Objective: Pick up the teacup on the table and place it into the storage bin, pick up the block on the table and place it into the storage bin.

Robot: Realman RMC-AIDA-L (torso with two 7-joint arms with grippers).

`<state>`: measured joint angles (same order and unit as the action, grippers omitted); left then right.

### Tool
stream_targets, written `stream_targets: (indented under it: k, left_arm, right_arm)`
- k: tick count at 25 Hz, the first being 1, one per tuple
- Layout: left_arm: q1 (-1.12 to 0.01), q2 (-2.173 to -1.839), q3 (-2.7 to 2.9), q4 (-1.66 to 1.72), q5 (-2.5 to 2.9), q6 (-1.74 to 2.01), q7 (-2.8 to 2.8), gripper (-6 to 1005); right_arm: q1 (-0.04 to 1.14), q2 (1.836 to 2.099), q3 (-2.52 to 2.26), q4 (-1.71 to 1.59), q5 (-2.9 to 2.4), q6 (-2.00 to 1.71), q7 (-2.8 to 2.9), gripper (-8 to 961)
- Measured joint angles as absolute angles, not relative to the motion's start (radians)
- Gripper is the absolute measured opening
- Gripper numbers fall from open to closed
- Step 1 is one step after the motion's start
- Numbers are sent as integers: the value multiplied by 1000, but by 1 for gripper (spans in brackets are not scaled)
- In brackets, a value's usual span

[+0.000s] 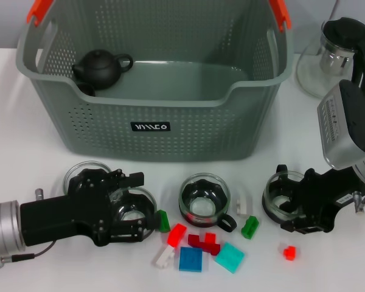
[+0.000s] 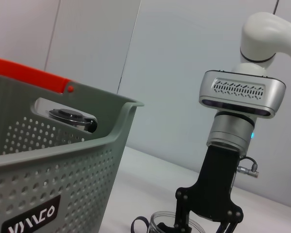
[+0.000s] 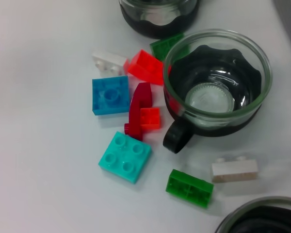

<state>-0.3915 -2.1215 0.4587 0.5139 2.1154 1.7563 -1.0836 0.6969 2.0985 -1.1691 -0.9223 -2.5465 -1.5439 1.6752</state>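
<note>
White tabletop is seen under everything, with the bin set at the far side and a black teapot already lying in it. Four glass teacups stand in front: one under the left gripper, one just behind it, a free middle cup with a black handle, and one under the right gripper. The left gripper is lowered around the left cup, fingers placed on either side of the rim; they are open and not gripping the glass. The right gripper is likewise set down over the right cup, and its closure cannot be told. A glass teacup is seen just behind the left gripper, and a glass kettle stands beside the bin. Blocks are scattered between the cups: a blue block, a teal block, a green block and others. Slipping is judged the main risk, since smooth glass could be dropped on lifting if gripped off-centre. The bin's tall wall could be clipped if a cup is carried too low, and nearby blocks could be knocked by the fingers.
</note>
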Motion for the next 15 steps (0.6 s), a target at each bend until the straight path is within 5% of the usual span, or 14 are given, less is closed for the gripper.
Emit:
stream_targets:
  k: [15]
  left_arm:
    - [-385,-2121,459,514,2115,1762,-1083,933]
  right_arm:
    - [688,2096,-1161,-968,-2541,-1615,1730,75]
